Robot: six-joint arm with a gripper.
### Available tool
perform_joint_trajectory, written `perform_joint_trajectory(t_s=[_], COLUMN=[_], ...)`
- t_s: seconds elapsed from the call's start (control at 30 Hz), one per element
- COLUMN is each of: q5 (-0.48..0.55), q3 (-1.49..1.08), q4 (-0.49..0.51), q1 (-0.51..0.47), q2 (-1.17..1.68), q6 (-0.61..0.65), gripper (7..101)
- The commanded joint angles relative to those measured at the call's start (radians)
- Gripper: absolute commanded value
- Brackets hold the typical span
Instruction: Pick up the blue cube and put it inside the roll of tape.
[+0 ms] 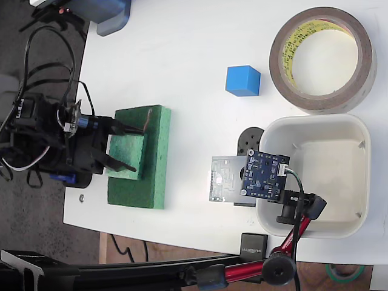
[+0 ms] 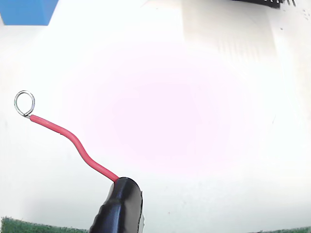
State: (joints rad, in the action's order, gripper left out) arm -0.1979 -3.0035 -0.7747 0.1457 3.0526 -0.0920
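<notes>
Near the top middle of the white table [image 1: 182, 60] in the fixed view, you have the blue cube [image 1: 243, 80]: small, bright blue, matte, plain faces, sitting flat and alone. Just to its right, not touching, lies the roll of tape [image 1: 321, 59], a wide brown ring with a yellowish inner core, lying flat with its hole facing up and far larger than the cube.

Your gripper [image 1: 124, 145] is at the left side of that view, over the green foam pad [image 1: 140, 157], well apart from the cube. Its two dark fingers [image 1: 121, 162] stand spread apart with nothing clamped between them, one above and one below a raised green block. In the wrist view you see one black finger [image 2: 119, 208] carrying a red wire [image 2: 73, 141] that ends in a small metal ring [image 2: 24, 104]; the cube [image 2: 26, 12] shows only as a blue corner at the top left.

Between pad and cube the table is bare. Below the tape sits the white tub [image 1: 364, 182], with a dark-blue circuit board [image 1: 265, 176] on a red-jointed stand at its left wall. The pad lies close to the table's left edge.
</notes>
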Motion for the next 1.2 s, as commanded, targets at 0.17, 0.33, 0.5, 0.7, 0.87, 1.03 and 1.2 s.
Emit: perform_joint_trajectory(t_s=[0.17, 0.33, 0.5, 0.7, 0.87, 1.03, 1.2], q5=[0.002, 0.000, 0.043, 0.052, -0.029, -0.055, -0.121], q3=[0.009, 0.066, 0.124, 0.221, 0.417, 0.624, 0.836], q4=[0.005, -0.005, -0.006, 0.054, 0.103, 0.141, 0.097], q1=[-0.012, -0.015, -0.064, -0.041, 0.038, 0.084, 0.150], q2=[0.002, 0.002, -0.002, -0.110, -0.400, -0.676, -0.908], q6=[-0.003, -0.003, -0.002, -0.041, -0.052, -0.057, -0.106], gripper=[100.3, 100.3, 100.3, 100.3, 100.3, 100.3, 100.3])
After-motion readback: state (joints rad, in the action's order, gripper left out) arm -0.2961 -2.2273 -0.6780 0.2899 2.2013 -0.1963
